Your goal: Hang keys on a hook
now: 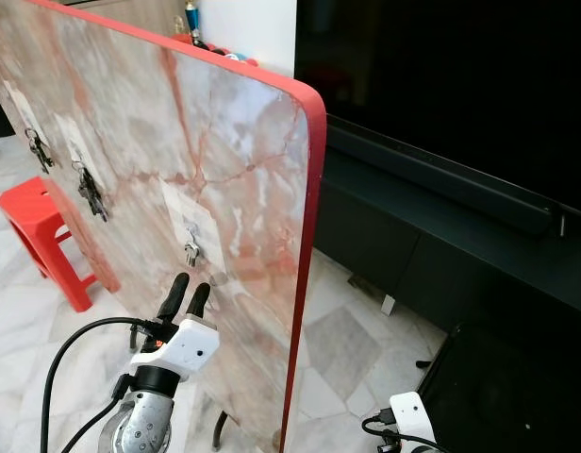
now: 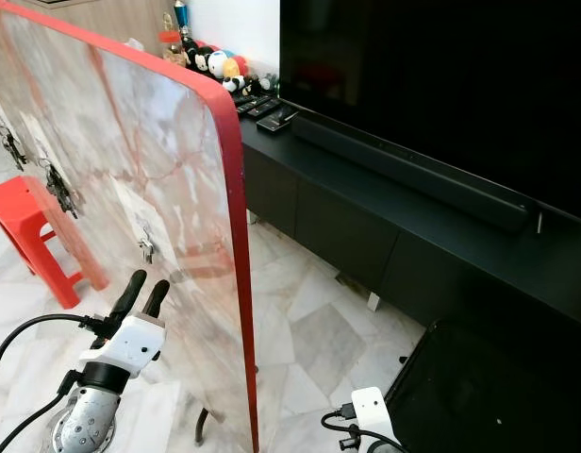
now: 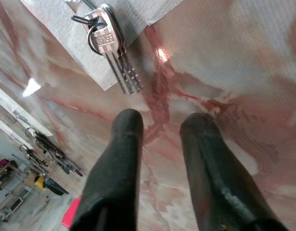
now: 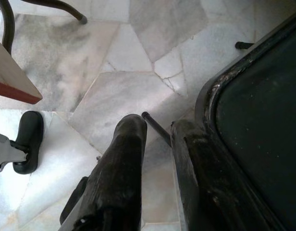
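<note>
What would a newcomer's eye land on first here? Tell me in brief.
The tall marble-patterned board with a red rim, standing upright on the tiled floor, dominates. A silver bunch of keys hangs on it at a white patch, with the left gripper open just below. To the right stands a big dark TV.

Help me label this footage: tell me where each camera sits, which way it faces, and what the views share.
Left eye: on the head, looking forward and down at the red-edged marble-patterned board; left gripper shows.
Right eye: beside it, same scene, more of the long black TV cabinet.
Left wrist: along its open jaws at the silver keys hanging on the board.
Right wrist: along the right gripper, jaws open, at the marble floor.
Shared: keys, both eyes and left wrist.
</note>
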Available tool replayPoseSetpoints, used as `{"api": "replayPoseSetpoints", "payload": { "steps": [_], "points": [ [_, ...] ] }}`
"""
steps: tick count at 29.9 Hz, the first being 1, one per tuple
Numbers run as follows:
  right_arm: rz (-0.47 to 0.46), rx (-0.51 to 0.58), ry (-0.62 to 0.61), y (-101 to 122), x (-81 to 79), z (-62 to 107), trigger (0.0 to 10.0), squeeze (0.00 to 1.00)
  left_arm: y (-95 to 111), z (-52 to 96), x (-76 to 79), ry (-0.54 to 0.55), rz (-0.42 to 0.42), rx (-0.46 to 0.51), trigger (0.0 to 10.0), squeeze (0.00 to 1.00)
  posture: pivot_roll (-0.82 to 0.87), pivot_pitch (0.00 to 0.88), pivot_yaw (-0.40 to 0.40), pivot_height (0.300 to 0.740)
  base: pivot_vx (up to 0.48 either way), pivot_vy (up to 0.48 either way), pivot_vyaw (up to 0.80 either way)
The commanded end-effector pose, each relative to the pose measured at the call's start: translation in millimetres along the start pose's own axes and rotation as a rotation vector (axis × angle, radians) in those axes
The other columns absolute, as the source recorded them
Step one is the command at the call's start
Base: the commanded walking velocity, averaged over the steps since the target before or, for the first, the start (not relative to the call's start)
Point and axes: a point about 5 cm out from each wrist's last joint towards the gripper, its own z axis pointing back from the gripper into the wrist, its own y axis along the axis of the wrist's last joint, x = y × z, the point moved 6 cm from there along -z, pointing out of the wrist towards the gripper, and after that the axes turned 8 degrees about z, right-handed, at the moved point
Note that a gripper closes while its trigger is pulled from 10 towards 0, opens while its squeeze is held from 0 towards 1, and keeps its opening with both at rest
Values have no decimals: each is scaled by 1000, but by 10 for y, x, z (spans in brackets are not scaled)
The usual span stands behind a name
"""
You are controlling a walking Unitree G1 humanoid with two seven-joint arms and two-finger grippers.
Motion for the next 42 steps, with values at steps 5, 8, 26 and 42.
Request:
{"api": "replayPoseSetpoints", "payload": {
  "steps": [5, 8, 26, 42],
  "points": [
    [-7, 9, -7, 28, 19, -2, 10000, 0, -99, 61, 18, 3, 50, -40, 10000, 1000, 55, 28, -37, 740, 0, 0, 0],
    [-9, 9, -8, 29, 17, -2, 10000, 0, -370, 180, 12, 22, 102, -141, 10000, 1000, 55, 26, -35, 740, 0, 0, 0],
    [-25, -3, -29, -6, 30, 1, 10000, 0, -2144, 1188, 461, -11, 335, -1015, 10000, 0, 52, 10, -25, 740, 0, 0, 0],
    [-24, -18, -41, -43, 27, 3, 10000, 0, -2365, 1790, 777, -37, 358, -1365, 10000, 0, 31, 0, -11, 740, 0, 85, 0]
  ]
}}
